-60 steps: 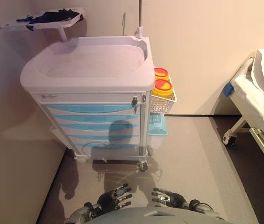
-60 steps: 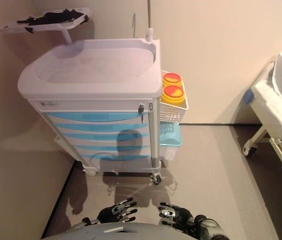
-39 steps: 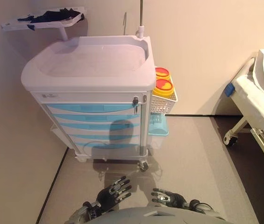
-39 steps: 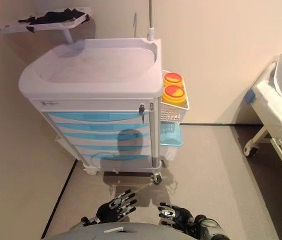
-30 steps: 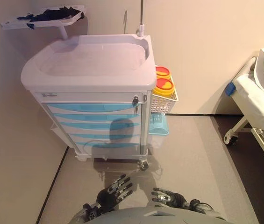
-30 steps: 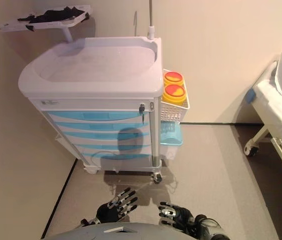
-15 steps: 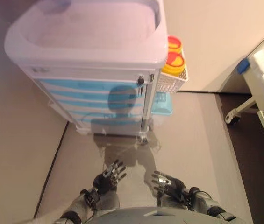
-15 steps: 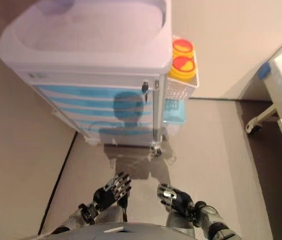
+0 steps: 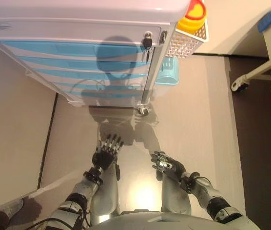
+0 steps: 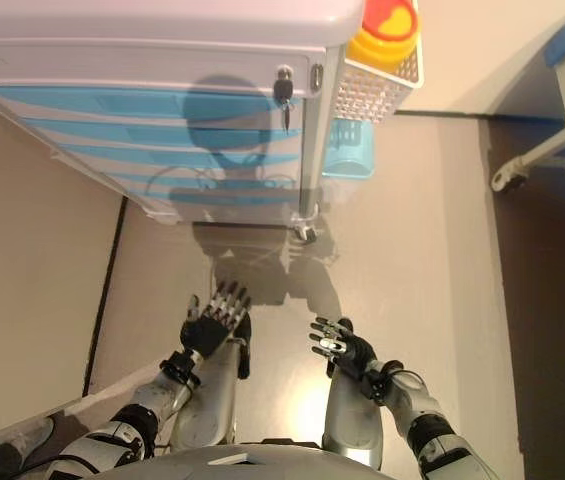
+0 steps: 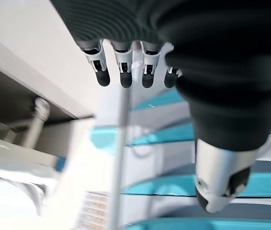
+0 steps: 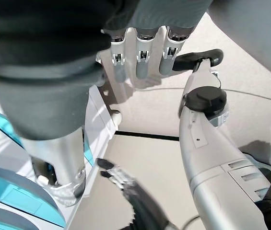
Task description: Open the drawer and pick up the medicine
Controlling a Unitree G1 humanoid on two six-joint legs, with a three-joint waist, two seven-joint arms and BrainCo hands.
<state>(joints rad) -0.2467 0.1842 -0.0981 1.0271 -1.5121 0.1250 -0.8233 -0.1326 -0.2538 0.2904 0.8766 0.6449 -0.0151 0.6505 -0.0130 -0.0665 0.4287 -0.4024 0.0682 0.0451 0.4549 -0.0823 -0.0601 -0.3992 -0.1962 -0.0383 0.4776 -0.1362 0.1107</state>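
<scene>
A white medical cart point(image 9: 77, 26) with several closed light-blue drawers point(image 9: 73, 50) stands against the wall ahead of me. A key sits in the lock point(image 9: 147, 42) at the upper right of its front. No medicine shows in any view. My left hand point(image 9: 105, 154) is low over the floor in front of the cart, fingers straight, empty, well short of the drawers. My right hand point(image 9: 165, 164) is beside it to the right, fingers relaxed, empty. The left wrist view shows the drawer fronts point(image 11: 164, 134) past its straight fingers point(image 11: 125, 72).
A white wire basket point(image 9: 185, 40) with a yellow, red-lidded container point(image 9: 195, 12) hangs on the cart's right side, above a light-blue bin point(image 9: 166, 76). The cart's caster point(image 9: 143, 110) rests on the floor. A bed frame with a wheel point(image 9: 236, 86) is at the right. A wall runs along the left.
The camera has tilted down and come closer, so the cart fills the top of the view. Both arms have stretched forward; the left hand's fingers have stayed straight.
</scene>
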